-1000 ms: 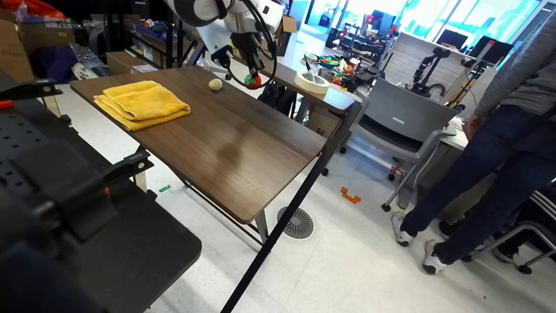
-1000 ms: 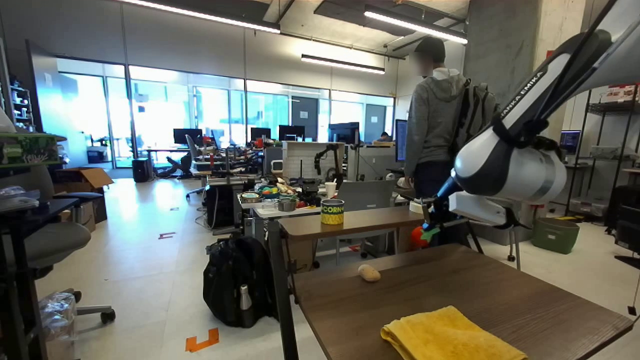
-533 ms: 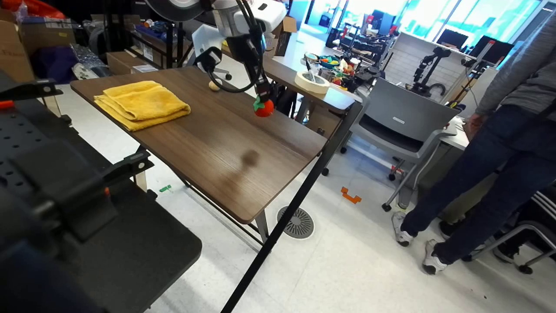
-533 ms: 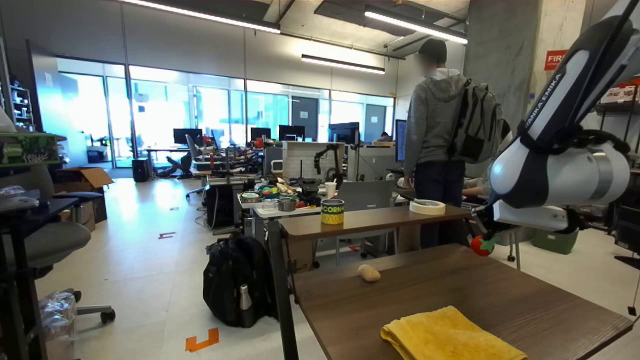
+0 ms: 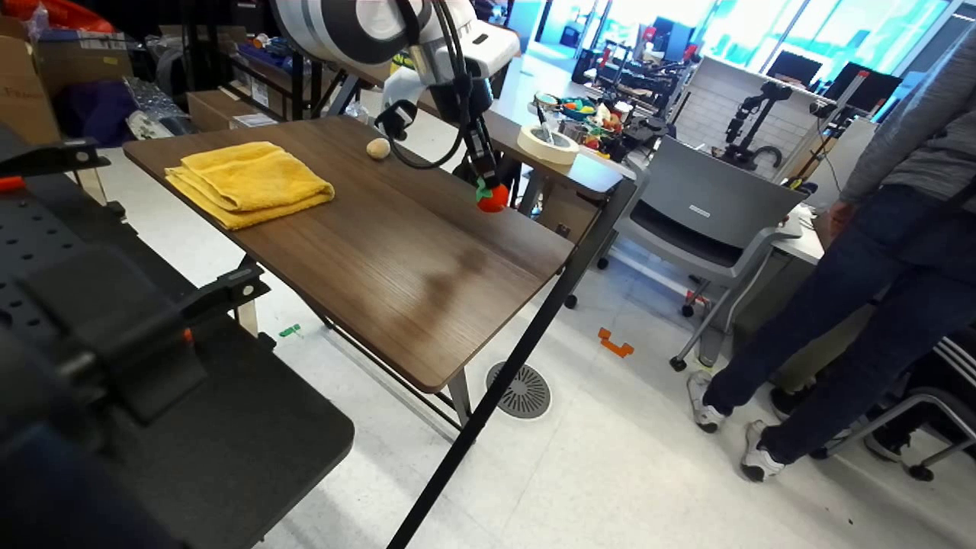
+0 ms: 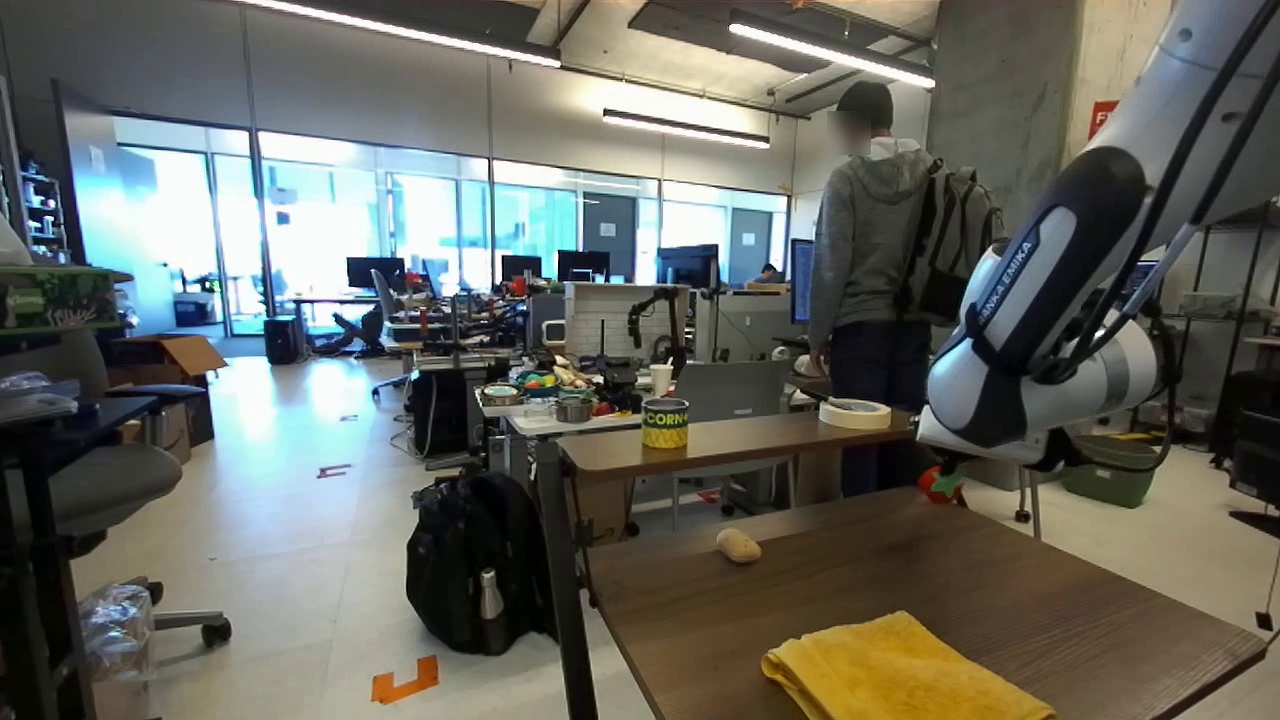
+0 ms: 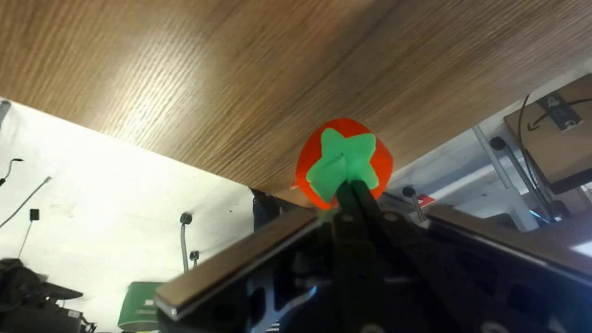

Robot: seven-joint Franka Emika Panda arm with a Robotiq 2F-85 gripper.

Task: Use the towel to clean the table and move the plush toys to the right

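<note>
My pincer [image 7: 352, 187] and its load, wrist view: two dark fingers [image 7: 343, 201] lie close together, gripping a red plush tomato [image 7: 342, 126] at its green star-shaped leaf cap [image 7: 340, 159]. In an exterior view the plush tomato hangs at the lower end of my pincer, raised above the table [image 5: 389, 236]; a soft shadow [image 5: 446, 288] lies on the brown wood-grain top below. In both exterior views the plush tomato overlaps the table's edge; whether it hangs over the top or just past it, I cannot tell. The folded yellow towel [image 5: 255, 183] rests flat on the table, lower than my pincer and well apart from it, to its left in an exterior view. A pale potato-shaped toy [image 6: 738, 546] lies on the same table, also left of my pincer in both exterior views, near the edge. Left of my pincer in an exterior view, a raised shelf [image 6: 760, 440] bears a corn can [image 6: 665, 424] and, nearer my pincer, a roll of tape [image 6: 855, 420]. A green bin [image 6: 1112, 485] stands on the floor to my pincer's right.
</note>
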